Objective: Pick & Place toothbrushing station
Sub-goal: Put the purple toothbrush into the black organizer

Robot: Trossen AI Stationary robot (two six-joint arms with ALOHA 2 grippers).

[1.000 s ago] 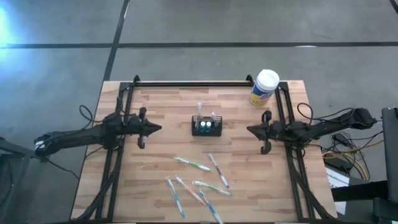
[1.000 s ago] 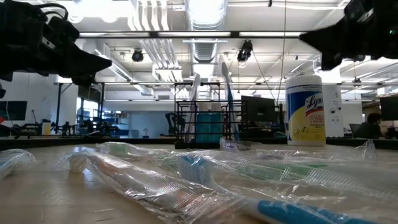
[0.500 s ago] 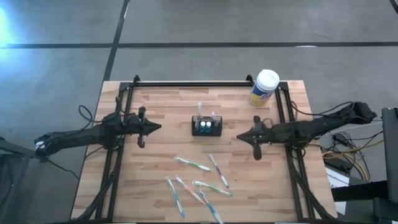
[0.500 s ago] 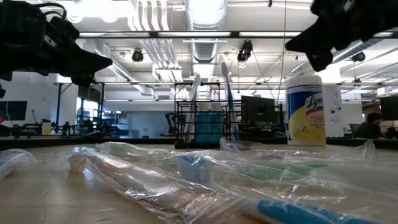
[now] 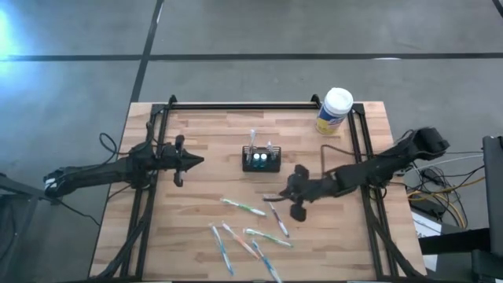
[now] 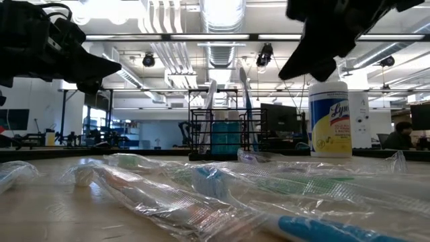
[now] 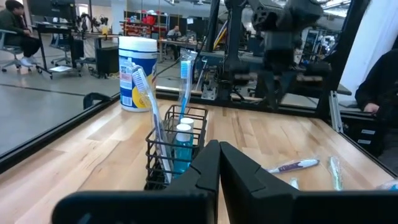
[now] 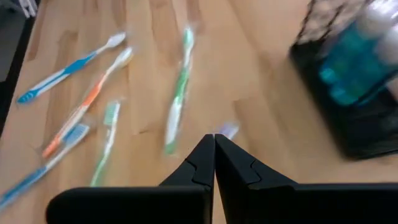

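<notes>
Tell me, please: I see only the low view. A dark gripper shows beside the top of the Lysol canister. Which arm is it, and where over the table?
Observer: It is the right gripper, far from the Lysol canister, between the black wire-mesh holder and the loose toothbrushes.
Operator: Are its fingers open?
Observer: No. The right wrist view shows them shut and empty, near a green toothbrush.
Operator: And the other arm?
Observer: The left gripper waits shut, left of the holder, pointing at it.
</notes>
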